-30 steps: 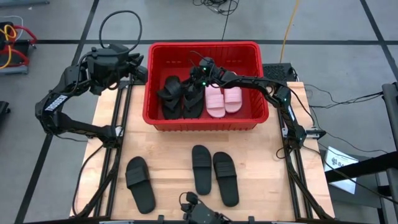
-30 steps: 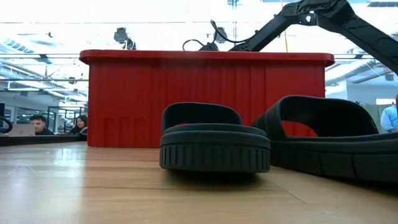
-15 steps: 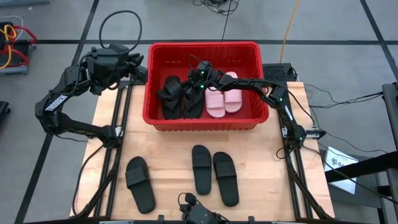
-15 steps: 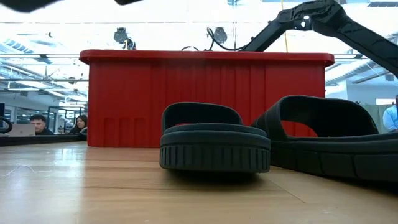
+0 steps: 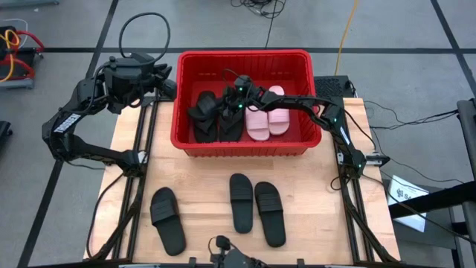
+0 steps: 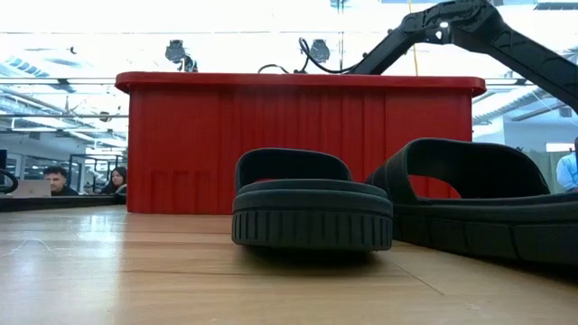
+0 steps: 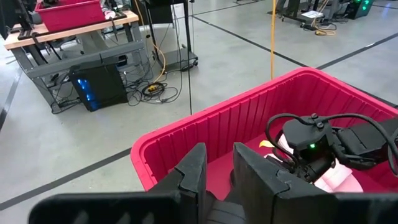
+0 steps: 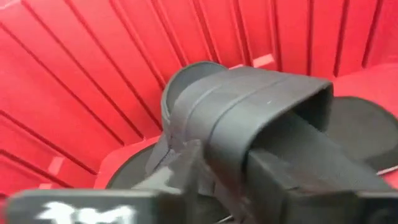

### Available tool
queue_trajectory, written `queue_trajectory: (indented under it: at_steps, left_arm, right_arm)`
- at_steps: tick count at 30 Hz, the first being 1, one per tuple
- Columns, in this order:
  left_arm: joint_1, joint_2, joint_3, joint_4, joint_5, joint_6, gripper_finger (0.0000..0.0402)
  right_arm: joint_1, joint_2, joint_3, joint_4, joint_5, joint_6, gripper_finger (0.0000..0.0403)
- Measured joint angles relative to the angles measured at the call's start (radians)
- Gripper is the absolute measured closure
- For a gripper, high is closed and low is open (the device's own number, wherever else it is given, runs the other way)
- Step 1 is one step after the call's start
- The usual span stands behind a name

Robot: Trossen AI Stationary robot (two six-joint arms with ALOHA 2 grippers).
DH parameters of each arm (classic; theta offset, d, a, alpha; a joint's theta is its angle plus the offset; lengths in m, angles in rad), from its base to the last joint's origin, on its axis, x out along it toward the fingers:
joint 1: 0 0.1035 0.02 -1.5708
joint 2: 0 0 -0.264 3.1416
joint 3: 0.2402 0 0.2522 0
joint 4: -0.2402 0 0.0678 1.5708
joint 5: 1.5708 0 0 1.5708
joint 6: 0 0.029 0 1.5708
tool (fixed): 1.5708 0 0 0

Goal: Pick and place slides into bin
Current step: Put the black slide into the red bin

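The right arm (image 5: 297, 99) reaches over the red bin (image 5: 305, 89), crowding its sandal-filled floor, while bare table (image 5: 327, 216) lies open around three black slides (image 5: 256, 205) near the front edge.

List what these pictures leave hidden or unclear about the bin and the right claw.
- Low view: the bin hides its own contents behind its red front wall; the right claw is behind it too.
- High view: the right claw is too small to tell whether it grips a black slide.
- Right wrist view: the black slide shows fairly clearly but the claw's fingers are blurred, so the grip is unclear.
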Motion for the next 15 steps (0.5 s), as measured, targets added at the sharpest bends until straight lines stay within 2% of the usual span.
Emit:
queue_trajectory:
  at_steps: [3, 4, 11, 15]
  left_arm:
    - [0.0, 0.0, 0.0, 0.0, 0.0, 0.02, 0.0325]
    - [0.0, 0.0, 0.0, 0.0, 0.0, 0.023, 0.0325]
    - [0.0, 0.0, 0.0, 0.0, 0.0, 0.024, 0.0325]
    - [0.0, 0.0, 0.0, 0.0, 0.0, 0.024, 0.0325]
  right_arm:
    - [0.012, 0.0, 0.0, 0.002, 0.028, -0.032, 0.0375]
    - [0.015, 0.0, 0.0, 0.0, 0.029, -0.037, 0.0387]
    - [0.012, -0.01, 0.0, -0.017, 0.034, -0.046, 0.0398]
    - [0.004, -0.064, 0.0, -0.069, 0.035, -0.14, 0.04]
